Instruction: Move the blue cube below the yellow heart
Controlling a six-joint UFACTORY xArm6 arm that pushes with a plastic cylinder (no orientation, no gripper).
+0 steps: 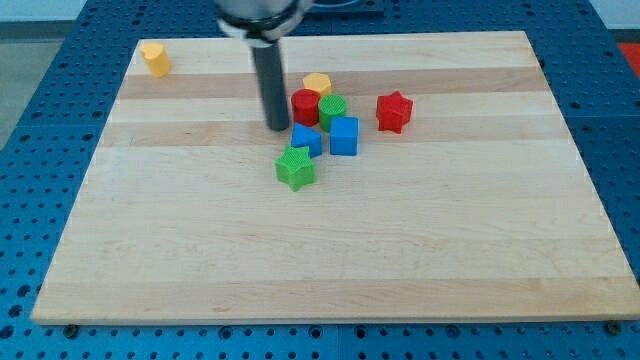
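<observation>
The blue cube [344, 136] sits in a cluster near the board's upper middle. The yellow heart [155, 58] lies far off at the view's top left corner of the board. My tip [277, 127] stands just left of the cluster, beside the red cylinder [305, 106] and just above-left of a smaller blue block [306, 140]. The blue cube is to the right of my tip, with the small blue block between them.
A yellow hexagon block [317, 84] and a green cylinder [333, 110] sit in the cluster. A green star [296, 167] lies below it and a red star [394, 111] to its right. The wooden board [330, 250] lies on a blue perforated table.
</observation>
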